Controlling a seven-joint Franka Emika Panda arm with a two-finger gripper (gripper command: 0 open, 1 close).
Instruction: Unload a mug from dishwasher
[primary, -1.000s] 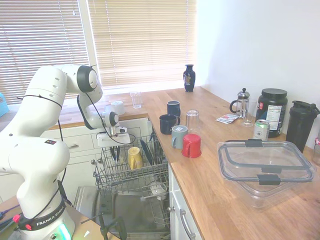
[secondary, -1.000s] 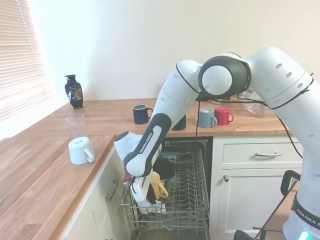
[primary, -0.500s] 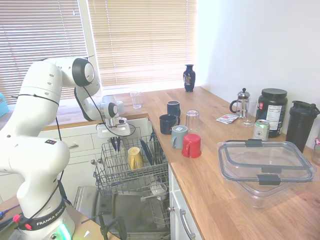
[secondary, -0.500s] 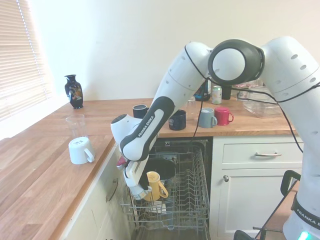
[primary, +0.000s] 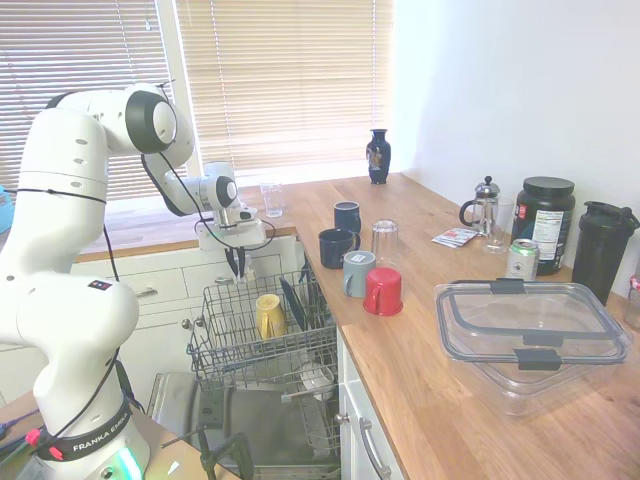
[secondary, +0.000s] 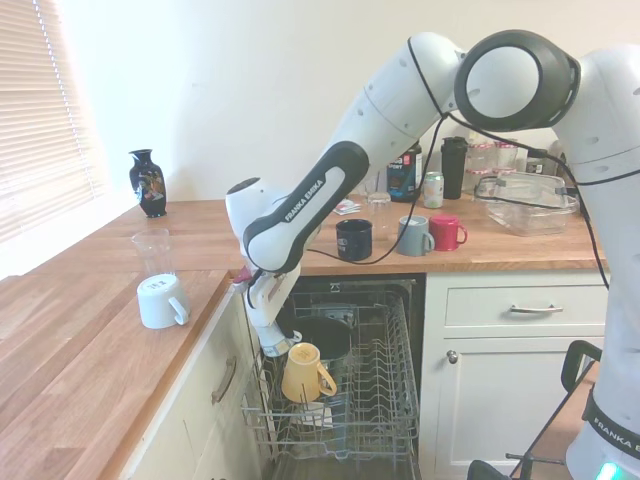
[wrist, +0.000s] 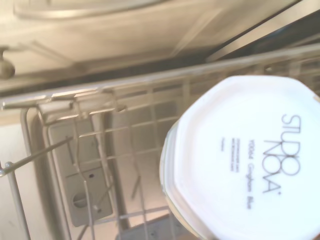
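Observation:
The whitish mug (secondary: 162, 300) stands upside down on the wooden counter left of the dishwasher, handle toward the front; in the first exterior view my wrist hides it. The dishwasher's wire rack (primary: 300, 352) (secondary: 385, 385) is pulled out over the open door (primary: 250, 432). A yellow mug (primary: 269, 314) (secondary: 303, 373) sits upside down in the rack, and the white base (wrist: 245, 160) of another mug fills the wrist view. My gripper (primary: 241, 268) (secondary: 277, 347) hangs just above the yellow mug, pointing down, nearly shut, with a white mug held in the fingers.
Two dark blue mugs (primary: 335, 247), a grey-blue mug (primary: 356, 272), a red mug (primary: 382, 291) and a glass (primary: 385, 240) stand on the counter right of the rack. A glass (secondary: 152, 250) and a dark vase (secondary: 147, 183) stand behind the whitish mug. A clear lidded box (primary: 530, 325) lies further right.
My gripper has risen out of the rack from beside the yellow mug to just above it, holding a white mug. The other mugs have not moved.

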